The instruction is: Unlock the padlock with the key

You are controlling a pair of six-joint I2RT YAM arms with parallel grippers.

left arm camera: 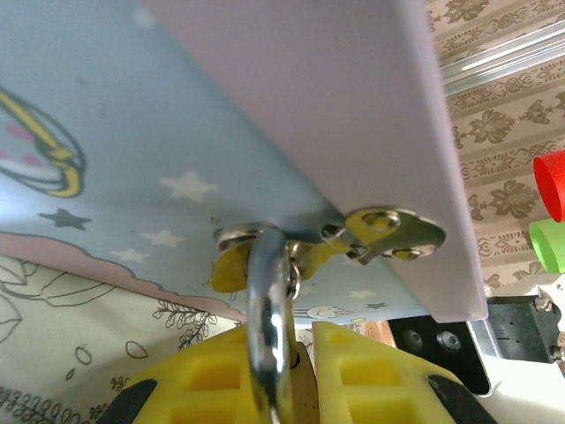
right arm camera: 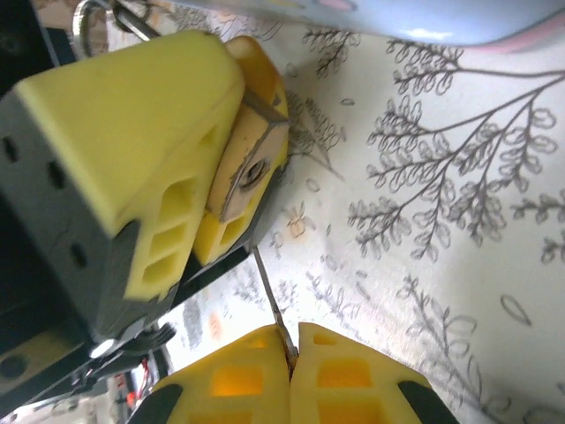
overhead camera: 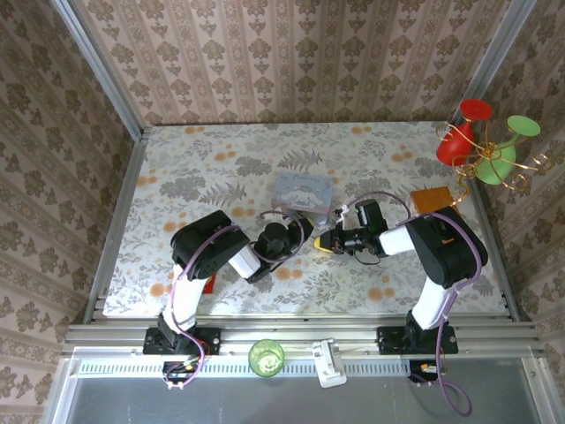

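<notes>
Left fingers (left arm camera: 366, 375) narrow, clamped on the padlock (left arm camera: 265, 305). Its shackle rises from between them and passes through the hasp (left arm camera: 388, 231) on the pale blue tin (left arm camera: 106, 203), which sits directly beyond the fingertips. Right fingers (right arm camera: 353, 375) pressed together on the key (right arm camera: 270, 300), thin blade sticking out ahead of the tips. Blade tip lies just beside the lower edge of the left fingers, short of the keyhole; contact unclear. Floral worktop (right arm camera: 459, 230) beneath both.
</notes>
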